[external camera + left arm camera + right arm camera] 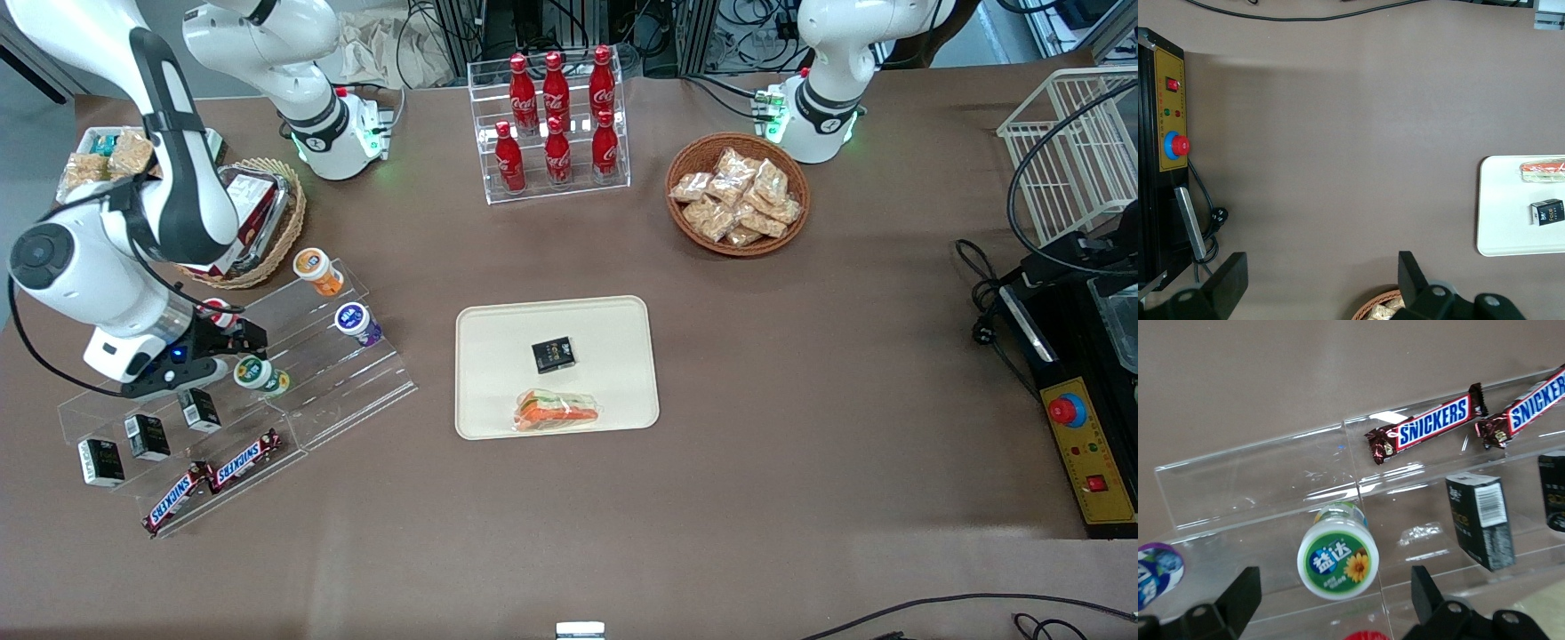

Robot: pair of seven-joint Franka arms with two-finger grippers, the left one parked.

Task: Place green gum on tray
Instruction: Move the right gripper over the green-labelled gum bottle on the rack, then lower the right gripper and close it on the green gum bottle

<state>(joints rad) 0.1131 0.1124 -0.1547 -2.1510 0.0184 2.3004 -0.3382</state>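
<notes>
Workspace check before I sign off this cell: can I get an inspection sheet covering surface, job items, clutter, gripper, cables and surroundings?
Surface: brown table, no spills seen.
Job's things: green gum lies on the clear stepped display, not yet lifted; tray holds a small black box and a wrapped sandwich.
Clutter: orange-lidded bottle and purple-lidded bottle on higher steps; Snickers bars and black boxes on lower steps; cola rack; snack basket.
Grippers: gripper open, fingers above the gum, apart from it.
Cables: black cable beside the control box.
Surroundings: white wire basket at the parked arm's end.
</notes>
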